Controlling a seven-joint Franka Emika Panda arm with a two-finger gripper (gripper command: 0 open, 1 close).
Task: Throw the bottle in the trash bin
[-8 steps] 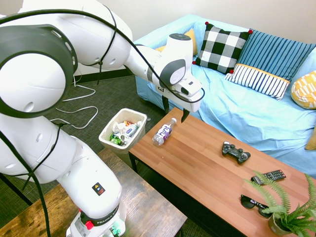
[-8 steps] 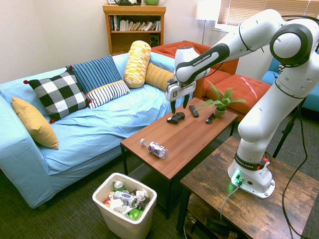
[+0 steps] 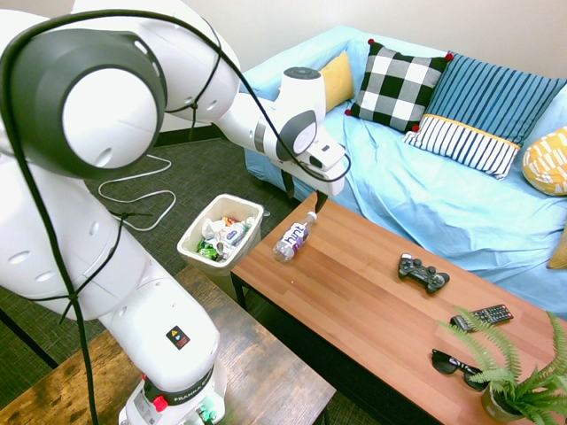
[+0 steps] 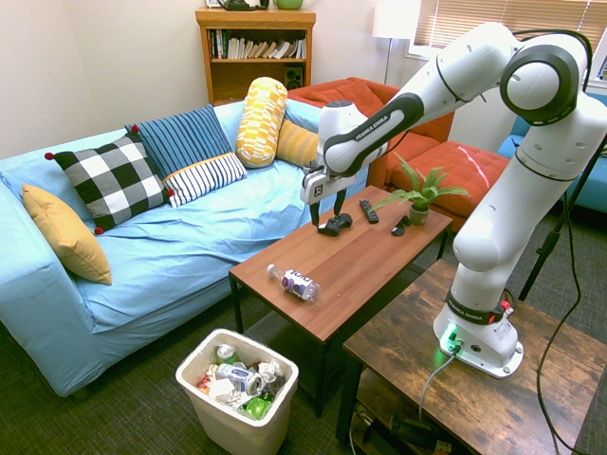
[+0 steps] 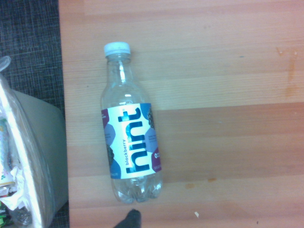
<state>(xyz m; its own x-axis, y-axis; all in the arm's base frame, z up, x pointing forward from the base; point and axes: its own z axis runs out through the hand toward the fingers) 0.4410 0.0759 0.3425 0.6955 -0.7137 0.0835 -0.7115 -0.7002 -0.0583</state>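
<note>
Visibly one bottle, one trash bin

I counted one bottle, one game controller, one remote, one pair of sunglasses and one potted plant on the low table. With the near wooden table, that made two tables. I had one trash bin, one light-blue sofa, one far bookcase and one lamp. The cushions numbered five, perhaps six, as the striped one looked like possibly two.
</note>
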